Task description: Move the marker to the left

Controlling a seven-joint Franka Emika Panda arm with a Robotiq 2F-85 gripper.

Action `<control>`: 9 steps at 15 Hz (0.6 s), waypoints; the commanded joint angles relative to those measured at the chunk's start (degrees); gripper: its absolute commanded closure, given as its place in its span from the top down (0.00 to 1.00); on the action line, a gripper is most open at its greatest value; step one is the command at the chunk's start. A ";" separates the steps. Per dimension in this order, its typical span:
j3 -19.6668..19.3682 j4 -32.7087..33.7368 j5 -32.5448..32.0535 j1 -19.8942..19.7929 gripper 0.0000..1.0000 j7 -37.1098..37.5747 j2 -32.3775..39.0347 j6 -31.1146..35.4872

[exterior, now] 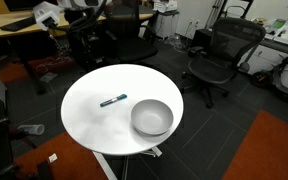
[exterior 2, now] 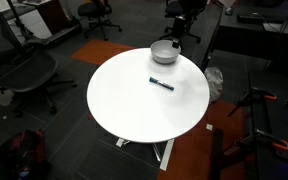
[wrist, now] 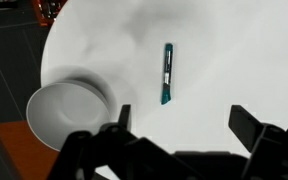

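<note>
The only container in front of you is the grey bowl (wrist: 64, 112), and you can see straight into it from the wrist view: its inside is bare, with nothing in it. In both exterior views it stands upright near the rim of the round white table (exterior: 94, 125), and again the hollow (exterior: 151, 118) looks empty. It sits at the far edge of the tabletop in an exterior view (exterior 2: 164, 52).

The marker (wrist: 167, 73) lies flat on the table, well clear of the bowl and not touching it. It is a thin teal-blue stick with a darker end, and in the wrist view it runs nearly straight up and down the frame. In both exterior views it lies alone on the white surface (exterior: 112, 100), closer to the table's middle than the bowl is (exterior 2: 161, 84).

Your gripper (wrist: 184, 118) is spread wide and holds nothing. Its two dark fingers (wrist: 124, 115) come in from the bottom of the wrist view. The marker lies above the gap between them in that view, nearer one finger than the other, and neither finger touches it.
</note>
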 commanded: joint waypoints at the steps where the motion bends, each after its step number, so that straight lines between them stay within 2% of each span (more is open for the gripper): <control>1: -0.51 4.64 1.51 0.41 1.00 -1.04 6.40 0.90; 9: -0.35 10.21 2.07 0.10 1.00 -2.51 17.79 4.87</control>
